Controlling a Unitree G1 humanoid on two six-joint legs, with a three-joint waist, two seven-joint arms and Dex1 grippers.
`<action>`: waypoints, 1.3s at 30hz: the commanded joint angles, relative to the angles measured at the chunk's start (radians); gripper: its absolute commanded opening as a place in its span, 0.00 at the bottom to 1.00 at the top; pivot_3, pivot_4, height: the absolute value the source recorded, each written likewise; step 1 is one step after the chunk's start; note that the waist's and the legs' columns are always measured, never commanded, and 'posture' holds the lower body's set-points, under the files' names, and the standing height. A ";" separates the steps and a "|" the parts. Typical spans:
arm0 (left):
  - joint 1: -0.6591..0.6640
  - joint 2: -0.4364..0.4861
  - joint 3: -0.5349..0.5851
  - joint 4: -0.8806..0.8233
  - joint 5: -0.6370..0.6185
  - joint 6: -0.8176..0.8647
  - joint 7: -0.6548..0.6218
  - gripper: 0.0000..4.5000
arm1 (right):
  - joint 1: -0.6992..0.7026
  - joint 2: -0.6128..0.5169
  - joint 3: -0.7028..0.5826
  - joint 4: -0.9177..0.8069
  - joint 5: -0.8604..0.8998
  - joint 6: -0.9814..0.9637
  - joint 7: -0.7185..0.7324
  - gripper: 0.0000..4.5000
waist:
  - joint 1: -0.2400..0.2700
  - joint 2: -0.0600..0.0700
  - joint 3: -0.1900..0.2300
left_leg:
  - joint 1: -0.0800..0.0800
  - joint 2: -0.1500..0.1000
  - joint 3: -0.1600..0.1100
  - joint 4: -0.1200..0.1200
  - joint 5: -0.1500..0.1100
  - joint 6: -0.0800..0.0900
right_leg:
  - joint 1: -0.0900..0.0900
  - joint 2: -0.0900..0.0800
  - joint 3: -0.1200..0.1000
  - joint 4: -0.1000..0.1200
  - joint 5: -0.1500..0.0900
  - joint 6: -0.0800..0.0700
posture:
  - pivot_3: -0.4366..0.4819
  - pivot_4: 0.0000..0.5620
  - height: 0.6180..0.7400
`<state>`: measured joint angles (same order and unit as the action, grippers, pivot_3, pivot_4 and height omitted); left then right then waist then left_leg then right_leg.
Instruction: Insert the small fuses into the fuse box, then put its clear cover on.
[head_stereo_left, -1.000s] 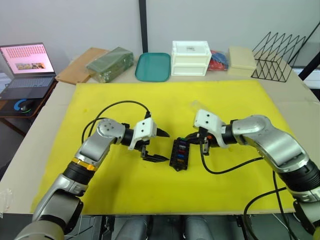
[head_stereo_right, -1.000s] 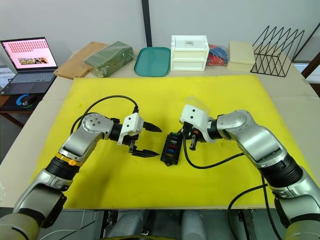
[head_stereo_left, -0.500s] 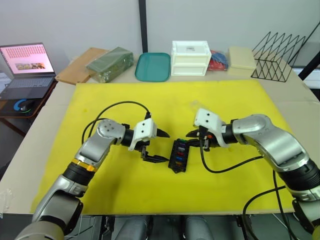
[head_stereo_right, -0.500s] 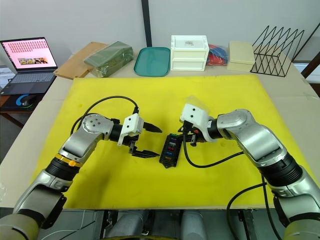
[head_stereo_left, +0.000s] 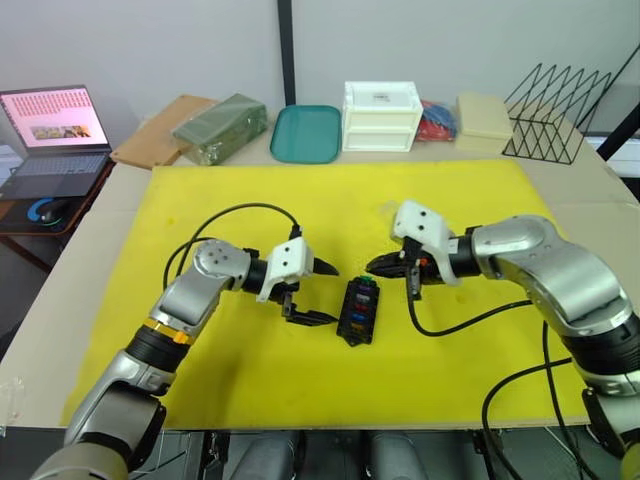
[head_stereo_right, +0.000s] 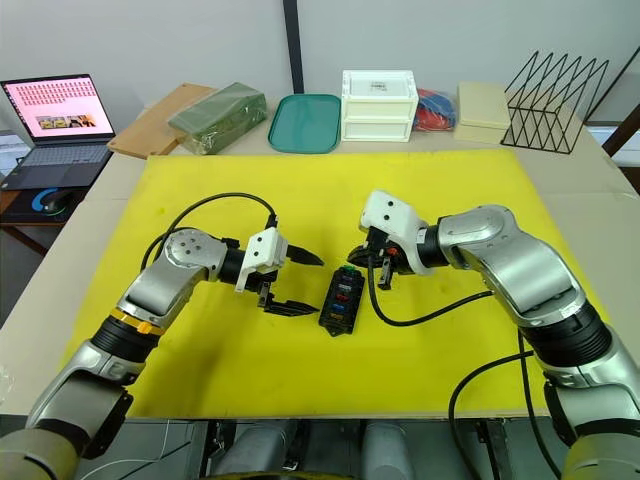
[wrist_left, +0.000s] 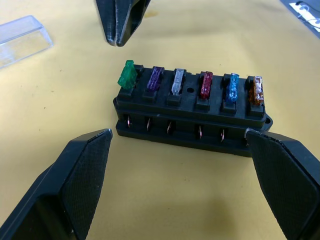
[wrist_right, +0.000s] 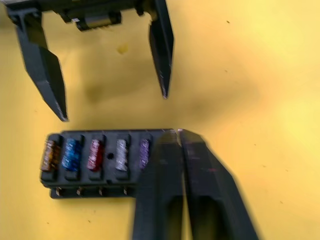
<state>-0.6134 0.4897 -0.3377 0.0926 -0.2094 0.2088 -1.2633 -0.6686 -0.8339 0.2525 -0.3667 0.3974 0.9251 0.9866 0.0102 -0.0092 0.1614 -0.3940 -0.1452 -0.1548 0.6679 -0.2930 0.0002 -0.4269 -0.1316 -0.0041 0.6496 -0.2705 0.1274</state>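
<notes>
The black fuse box lies on the yellow mat between my two grippers. A row of small fuses sits in it: green, purple, grey, red, blue and orange. The green fuse at one end stands a little higher and tilted. My right gripper is shut with nothing in it, its tip just above and beyond the green fuse. My left gripper is open beside the box, its fingers apart on either side. The clear cover lies on the mat behind the box.
Along the back edge of the table stand a laptop, a cardboard sheet, a green bag, a teal tray, a white drawer unit, a beige box and a wire rack.
My right gripper has lifted off the fuse box's far end and drawn back slightly, staying shut. The left arm has not moved, but the box has shifted slightly toward me.
</notes>
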 joint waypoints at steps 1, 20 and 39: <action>0.002 0.001 0.016 -0.028 -0.004 -0.015 0.002 1.00 | 0.003 0.016 -0.022 -0.002 0.004 -0.019 -0.008 0.00 | 0.000 0.000 0.000 | 0.000 0.000 0.000 0.000 0.000 0.000 | 0.000 0.000 0.000 0.000 0.000 0.000 | 0.48 0.27 1.00; 0.016 0.016 0.018 -0.043 -0.003 -0.015 -0.003 1.00 | 0.064 0.042 0.025 0.090 -0.065 -0.087 -0.016 0.00 | -0.001 0.000 0.000 | 0.000 0.000 0.000 0.000 0.000 0.000 | 0.000 0.000 0.000 0.000 0.000 0.000 | 0.48 0.27 1.00; 0.010 0.007 0.015 -0.037 -0.001 -0.018 0.003 1.00 | 0.045 0.055 -0.062 0.017 -0.009 -0.057 -0.028 0.00 | -0.001 0.000 0.000 | 0.000 0.000 0.000 0.000 0.000 0.000 | 0.000 0.000 0.000 0.000 0.000 0.000 | 0.48 0.27 1.00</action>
<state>-0.5956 0.4983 -0.3376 0.0755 -0.2075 0.2075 -1.2613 -0.5962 -0.7814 0.2335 -0.2936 0.3610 0.8649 0.9521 0.0096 -0.0090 0.1611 -0.3940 -0.1453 -0.1548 0.6681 -0.2930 0.0001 -0.4269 -0.1316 -0.0041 0.6499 -0.2705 0.1274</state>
